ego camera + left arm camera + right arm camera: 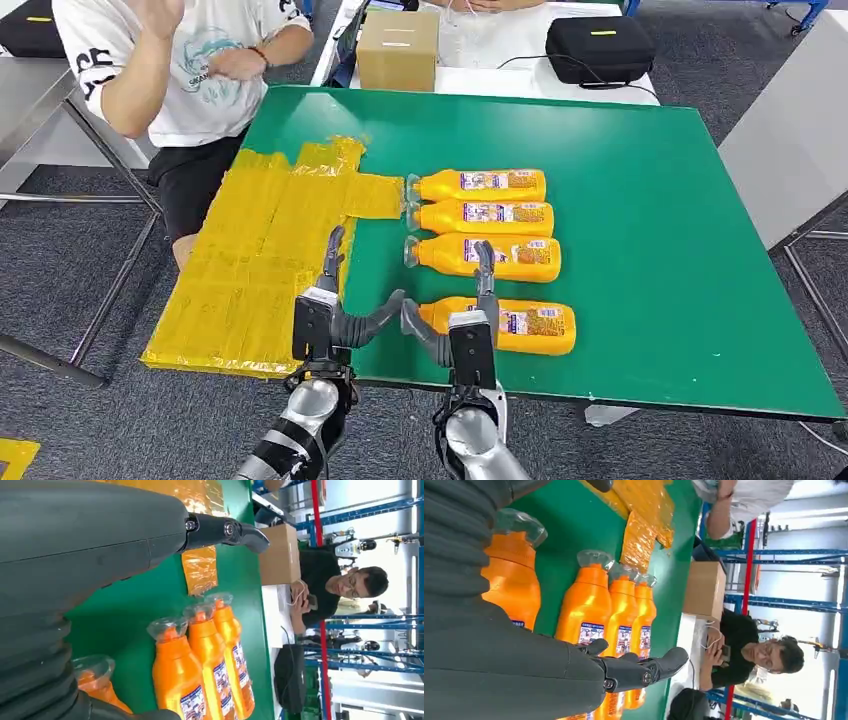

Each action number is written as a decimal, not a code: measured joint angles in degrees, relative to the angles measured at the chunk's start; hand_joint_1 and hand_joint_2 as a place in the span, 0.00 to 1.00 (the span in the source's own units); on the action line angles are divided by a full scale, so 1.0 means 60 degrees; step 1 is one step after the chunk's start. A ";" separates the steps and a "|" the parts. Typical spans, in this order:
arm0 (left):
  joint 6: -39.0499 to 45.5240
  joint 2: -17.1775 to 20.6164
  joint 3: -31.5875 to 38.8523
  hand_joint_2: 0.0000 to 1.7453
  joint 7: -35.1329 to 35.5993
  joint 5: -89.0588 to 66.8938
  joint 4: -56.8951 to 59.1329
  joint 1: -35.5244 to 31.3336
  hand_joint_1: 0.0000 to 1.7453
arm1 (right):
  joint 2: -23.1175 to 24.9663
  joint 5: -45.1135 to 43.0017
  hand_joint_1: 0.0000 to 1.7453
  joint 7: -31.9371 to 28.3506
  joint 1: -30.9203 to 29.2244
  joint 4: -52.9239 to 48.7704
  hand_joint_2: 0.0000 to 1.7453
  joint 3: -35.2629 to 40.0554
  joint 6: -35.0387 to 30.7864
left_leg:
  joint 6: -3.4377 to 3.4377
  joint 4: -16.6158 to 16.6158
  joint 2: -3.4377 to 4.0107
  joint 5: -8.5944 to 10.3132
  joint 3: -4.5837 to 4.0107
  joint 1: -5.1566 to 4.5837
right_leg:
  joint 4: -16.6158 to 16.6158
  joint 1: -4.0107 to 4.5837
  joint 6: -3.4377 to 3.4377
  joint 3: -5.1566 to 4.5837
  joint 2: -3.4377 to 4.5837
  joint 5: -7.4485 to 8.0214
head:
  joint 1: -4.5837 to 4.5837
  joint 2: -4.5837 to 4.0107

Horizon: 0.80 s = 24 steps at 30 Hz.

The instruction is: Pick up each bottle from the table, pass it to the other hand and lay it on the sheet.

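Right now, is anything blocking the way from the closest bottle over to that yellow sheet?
Nothing on the table does. The nearest bottle lies on bare green table, with the yellow sheet to its left. Only the robot's own left hand and right hand hover there.

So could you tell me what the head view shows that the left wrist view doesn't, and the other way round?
Head view, not left wrist view: the right hand open over the nearest bottle, the whole yellow sheet, and a person in a white shirt seated at the table's far left corner.

Left wrist view, not head view: a person in black looking at a phone, beyond the table's far edge, with blue racks behind.

Both: the left hand, open and empty, the row of orange bottles, the cardboard box, the black case and the green table.
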 measured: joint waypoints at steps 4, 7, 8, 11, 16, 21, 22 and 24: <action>0.0055 0.0000 0.0073 1.00 0.0000 -0.0124 0.0000 0.0000 0.00 | -0.0029 0.1096 0.00 0.0370 0.0020 0.0254 1.00 0.0022 -0.0237 | 0.0000 0.0000 0.0000 0.0000 0.0001 0.0001 | 0.0000 0.0001 0.0000 -0.0001 0.0000 0.0000 | 0.0000 0.0000; 0.0095 0.0000 0.0179 1.00 0.0011 -0.0273 0.0000 0.0002 0.00 | -0.0051 0.2468 0.00 0.0743 0.0125 0.0386 1.00 -0.0110 -0.0269 | 0.0000 0.0000 0.0000 0.0000 0.0001 0.0000 | 0.0000 0.0000 0.0000 -0.0001 0.0000 0.0000 | 0.0000 0.0000; 0.0106 0.0000 0.0208 1.00 0.0018 -0.0328 0.0000 0.0006 0.00 | -0.0051 0.2952 0.00 0.0874 0.0170 0.0419 1.00 -0.0219 -0.0273 | 0.0000 0.0000 0.0000 0.0000 0.0001 0.0000 | 0.0000 0.0000 0.0000 -0.0001 0.0000 0.0000 | 0.0000 0.0000; 0.0105 0.0000 0.0310 1.00 0.0084 -0.0437 -0.0033 0.0042 0.00 | -0.0055 0.4073 0.00 0.1224 0.0406 0.0477 1.00 -0.0653 -0.0280 | 0.0000 0.0000 -0.0001 0.0000 0.0000 0.0000 | 0.0000 -0.0001 0.0000 0.0000 -0.0001 0.0000 | 0.0000 0.0000; 0.0073 0.0000 0.0434 1.00 0.0117 -0.0473 -0.0102 0.0065 0.00 | -0.0076 0.4557 0.00 0.1600 0.0623 0.0524 1.00 -0.1009 -0.0280 | 0.0000 0.0000 -0.0001 -0.0001 0.0000 -0.0001 | -0.0003 -0.0001 0.0000 -0.0002 0.0000 0.0000 | -0.0004 0.0000; -0.0080 0.0000 0.0499 1.00 0.0211 -0.0623 -0.0251 0.0084 0.00 | -0.0171 0.5832 0.00 0.2353 0.1047 0.0535 1.00 -0.1392 -0.0288 | 0.0000 0.0000 -0.0004 -0.0001 0.0000 0.0000 | -0.0002 0.0000 0.0000 -0.0001 0.0000 0.0000 | -0.0004 0.0000; -0.0099 0.0000 0.0517 1.00 0.0226 -0.0633 -0.0284 0.0090 0.00 | -0.0207 0.6031 0.00 0.2465 0.1103 0.0535 1.00 -0.1478 -0.0288 | 0.0000 0.0000 -0.0003 -0.0001 0.0000 0.0000 | -0.0002 0.0000 0.0000 -0.0001 0.0000 0.0000 | -0.0004 0.0000; -0.0128 0.0000 0.0546 1.00 0.0240 -0.0652 -0.0324 0.0102 0.00 | -0.0266 0.6333 0.00 0.2596 0.1192 0.0535 1.00 -0.1613 -0.0291 | 0.0000 0.0000 -0.0003 -0.0001 0.0000 0.0000 | -0.0002 0.0000 0.0000 -0.0001 0.0000 0.0000 | -0.0004 0.0000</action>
